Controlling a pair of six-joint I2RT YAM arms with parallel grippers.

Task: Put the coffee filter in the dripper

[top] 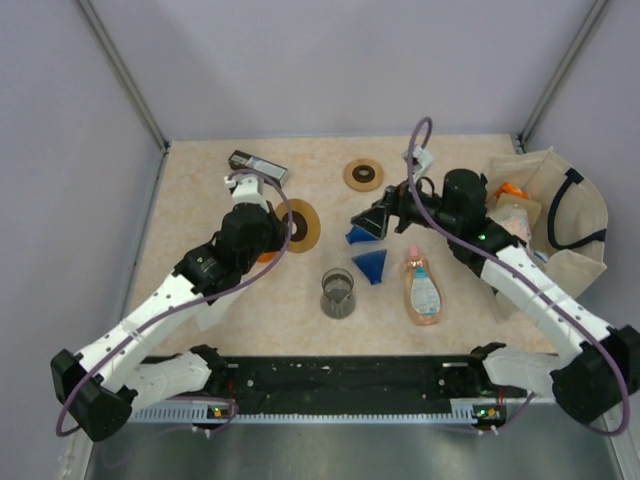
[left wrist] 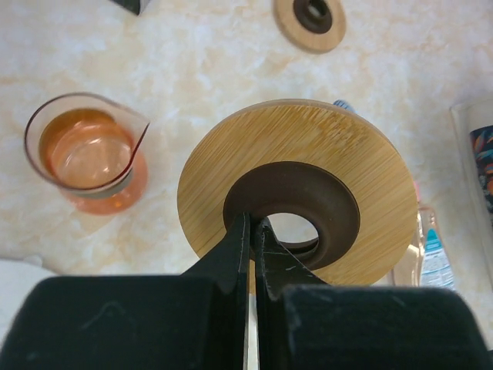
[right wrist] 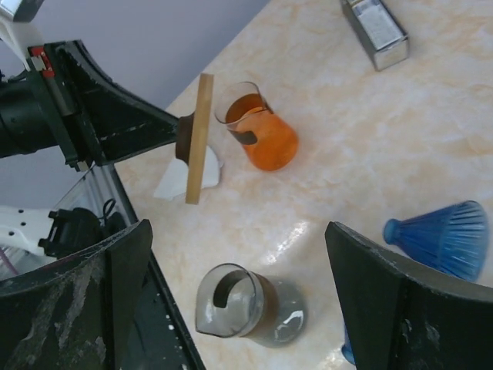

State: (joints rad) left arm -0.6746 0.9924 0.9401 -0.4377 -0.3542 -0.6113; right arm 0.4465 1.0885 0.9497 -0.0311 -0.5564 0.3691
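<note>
My left gripper (left wrist: 253, 228) is shut on the brown inner rim of a round wooden ring (left wrist: 308, 154), held up off the table. In the right wrist view this ring (right wrist: 198, 139) shows edge-on. Under it lies a white paper coffee filter (right wrist: 179, 182); in the top view my left arm hides part of the filter. A blue ribbed dripper (top: 370, 265) lies on its side mid-table, also in the right wrist view (right wrist: 439, 235). A second blue piece (top: 356, 236) sits just under my right gripper (top: 366, 224). That right gripper (right wrist: 239, 231) hangs open above the table, holding nothing.
An orange glass carafe (right wrist: 266, 135) stands near the filter and a grey glass carafe (top: 338, 293) near the front. A small wooden disc (top: 363, 175) and a metal box (top: 257, 163) lie at the back. A bottle (top: 423, 290) and a cloth bag (top: 560, 215) lie right.
</note>
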